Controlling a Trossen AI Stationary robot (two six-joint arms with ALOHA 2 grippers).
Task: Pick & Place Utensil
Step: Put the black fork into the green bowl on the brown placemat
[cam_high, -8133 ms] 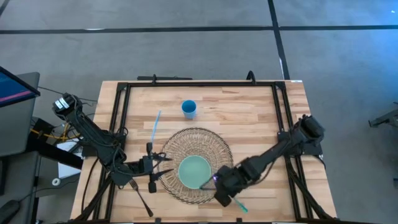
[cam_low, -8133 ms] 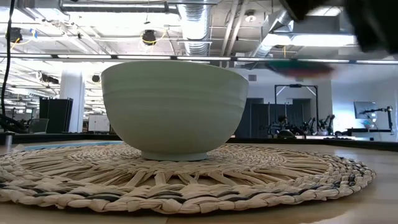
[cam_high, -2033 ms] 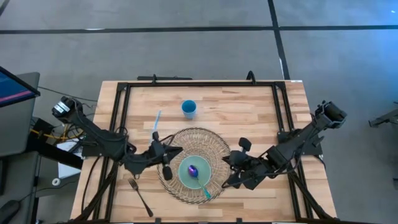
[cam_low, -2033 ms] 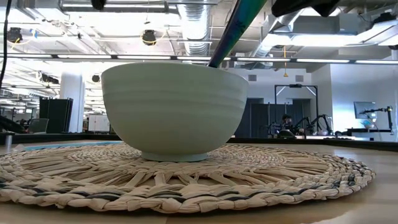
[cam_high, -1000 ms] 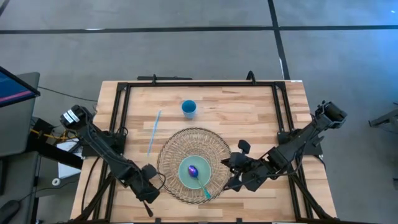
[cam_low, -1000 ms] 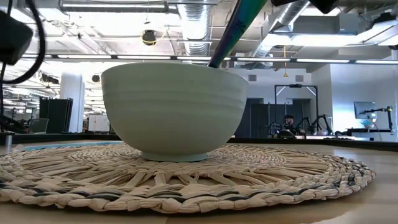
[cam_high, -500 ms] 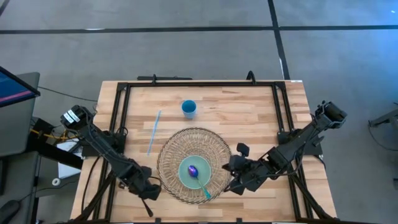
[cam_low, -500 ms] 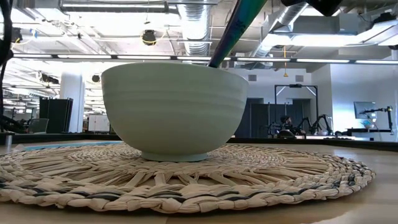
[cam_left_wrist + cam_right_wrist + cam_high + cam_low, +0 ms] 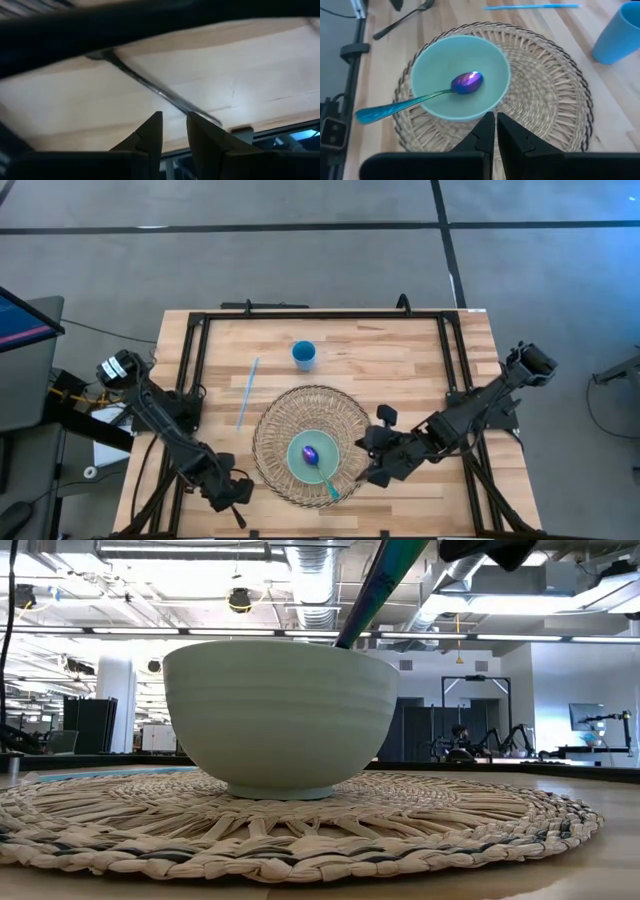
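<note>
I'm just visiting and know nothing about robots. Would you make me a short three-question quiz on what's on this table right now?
1. True or false: the spoon lies with its head in the bowl.
2. What does the bowl sit on? A) bare wood B) woven mat C) blue cup
3. Fill in: the left tool hovers above the ____ at the table's near left corner.

Key: 1 true. 2 B. 3 fork.
</note>
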